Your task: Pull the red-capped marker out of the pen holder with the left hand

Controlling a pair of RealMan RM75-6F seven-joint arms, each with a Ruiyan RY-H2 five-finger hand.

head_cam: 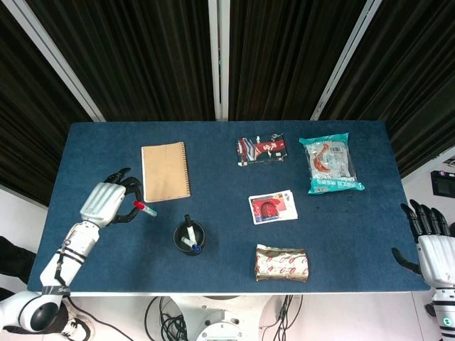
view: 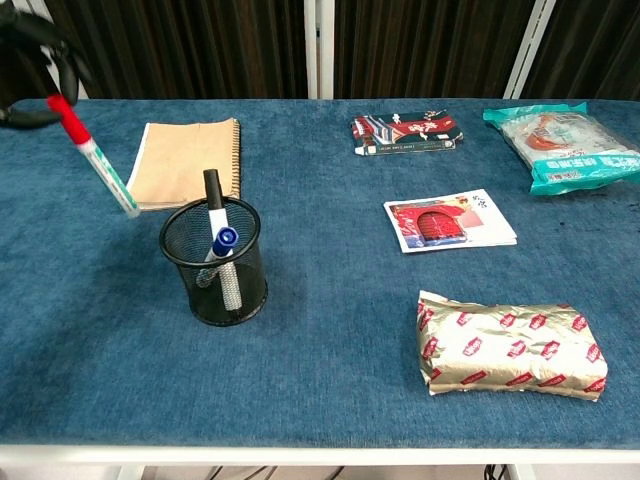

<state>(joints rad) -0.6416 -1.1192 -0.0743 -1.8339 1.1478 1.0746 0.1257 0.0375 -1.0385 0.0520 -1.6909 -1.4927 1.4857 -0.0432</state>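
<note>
My left hand [head_cam: 106, 202] holds the red-capped marker [head_cam: 144, 209] above the left part of the table, clear of the holder. In the chest view the marker [view: 95, 160] hangs tilted, cap up, with the dark fingers [view: 40, 55] at the top left corner. The black mesh pen holder [head_cam: 189, 238] [view: 215, 265] stands near the table's front, to the right of that hand, with a black-capped and a blue-capped pen inside. My right hand [head_cam: 430, 238] stays off the table's right edge, fingers apart, holding nothing.
A tan spiral notebook [head_cam: 165, 171] lies behind the holder. A gold foil packet [head_cam: 282, 263] sits at the front. A red-picture card [head_cam: 272, 207], a dark packet [head_cam: 261, 149] and a teal snack bag [head_cam: 330, 164] lie to the right.
</note>
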